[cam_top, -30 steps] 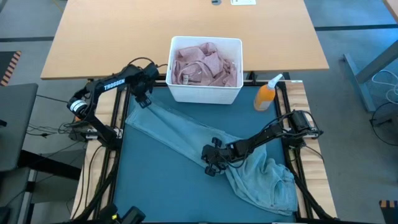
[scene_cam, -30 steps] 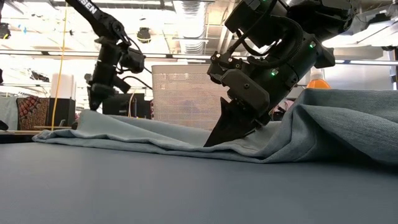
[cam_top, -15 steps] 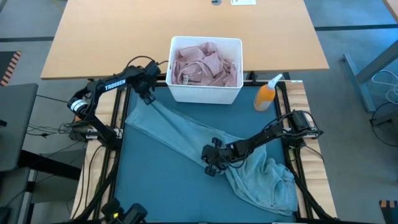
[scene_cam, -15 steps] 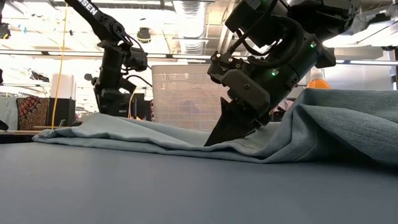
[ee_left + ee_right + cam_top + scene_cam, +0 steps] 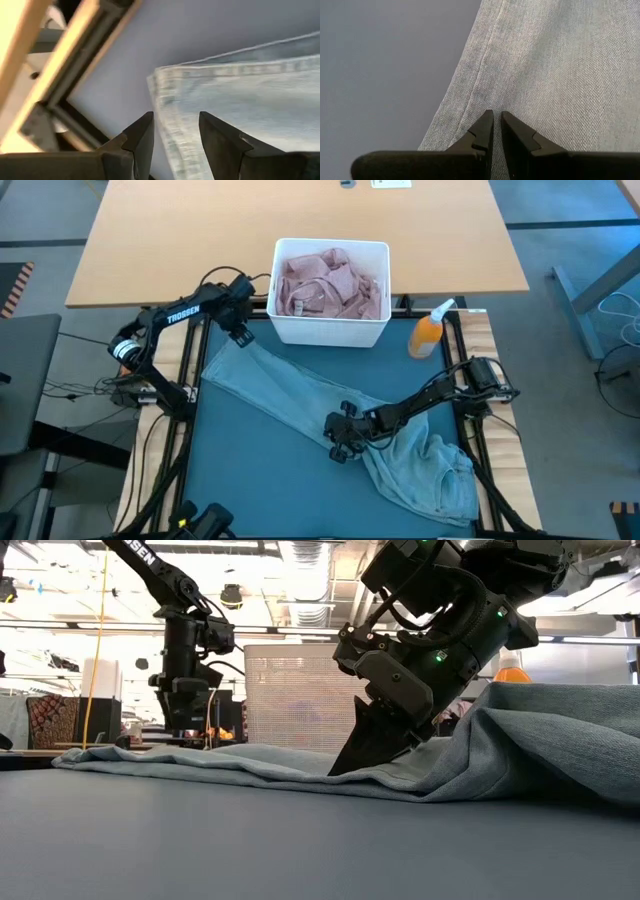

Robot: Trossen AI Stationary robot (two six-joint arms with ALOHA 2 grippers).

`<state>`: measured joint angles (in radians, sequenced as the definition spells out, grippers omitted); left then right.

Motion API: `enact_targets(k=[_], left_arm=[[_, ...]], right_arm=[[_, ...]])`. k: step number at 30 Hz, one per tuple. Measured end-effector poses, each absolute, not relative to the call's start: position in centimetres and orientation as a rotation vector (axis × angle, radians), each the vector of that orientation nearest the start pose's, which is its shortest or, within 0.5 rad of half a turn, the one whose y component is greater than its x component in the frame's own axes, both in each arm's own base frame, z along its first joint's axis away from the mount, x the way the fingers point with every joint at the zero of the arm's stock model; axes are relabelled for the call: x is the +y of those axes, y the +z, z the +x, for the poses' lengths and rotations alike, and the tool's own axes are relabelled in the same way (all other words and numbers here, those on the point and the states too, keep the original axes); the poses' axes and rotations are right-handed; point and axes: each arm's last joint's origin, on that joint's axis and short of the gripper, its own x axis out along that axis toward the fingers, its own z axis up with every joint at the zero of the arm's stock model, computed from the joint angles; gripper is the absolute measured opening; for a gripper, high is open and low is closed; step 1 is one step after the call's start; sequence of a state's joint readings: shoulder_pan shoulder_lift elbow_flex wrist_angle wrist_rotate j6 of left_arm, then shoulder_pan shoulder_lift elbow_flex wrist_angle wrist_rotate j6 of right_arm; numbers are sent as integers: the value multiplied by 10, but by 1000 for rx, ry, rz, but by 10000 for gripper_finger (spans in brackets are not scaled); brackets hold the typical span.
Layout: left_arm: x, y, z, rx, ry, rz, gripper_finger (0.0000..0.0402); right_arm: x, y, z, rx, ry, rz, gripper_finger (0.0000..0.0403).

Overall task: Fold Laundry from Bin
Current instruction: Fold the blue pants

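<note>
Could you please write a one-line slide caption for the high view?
Right gripper pins jeans mid-mat; left gripper hovers open over the hem beside the bin.

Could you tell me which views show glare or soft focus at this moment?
Low view: bright ceiling lights wash out the room, the right gripper silhouetted against them. Left wrist view: the left gripper's fingers and jeans hem look soft. High view: evenly lit, no glare.

Items counted on the counter (image 5: 120, 240): one white bin (image 5: 331, 323); one pair of light blue jeans (image 5: 300, 395), spread on one teal mat (image 5: 250, 480); one orange spray bottle (image 5: 428, 330). Pink garments (image 5: 330, 283) fill the bin; their number cannot be determined. Arms: two, each with one tool, left tool (image 5: 243, 339) and right tool (image 5: 338, 452).
</note>
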<state>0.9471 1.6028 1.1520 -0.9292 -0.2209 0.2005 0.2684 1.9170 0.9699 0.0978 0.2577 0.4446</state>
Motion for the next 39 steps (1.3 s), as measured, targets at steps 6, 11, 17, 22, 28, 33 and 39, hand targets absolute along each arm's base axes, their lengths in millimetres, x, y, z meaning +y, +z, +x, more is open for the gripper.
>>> enact_targets(k=[6,11,17,22,28,33,39], left_arm=[[217,219,154,1691,609,-446,145],[187,215,158,1800,362,-569,144],[159,184,171,1866,263,-396,144],[143,172,176,1991,274,-96,144],[127,162,172,2115,149,97,144],[118,151,166,2133,98,81,144],[114,137,159,2133,89,98,144]], right_arm=[[89,116,354,802,-169,195,65],[89,116,354,802,-169,194,65],[89,116,354,801,-169,192,65],[89,116,354,801,-169,192,65],[89,116,354,801,-169,192,65],[89,116,354,801,-169,190,65],[89,116,354,802,-168,188,65]])
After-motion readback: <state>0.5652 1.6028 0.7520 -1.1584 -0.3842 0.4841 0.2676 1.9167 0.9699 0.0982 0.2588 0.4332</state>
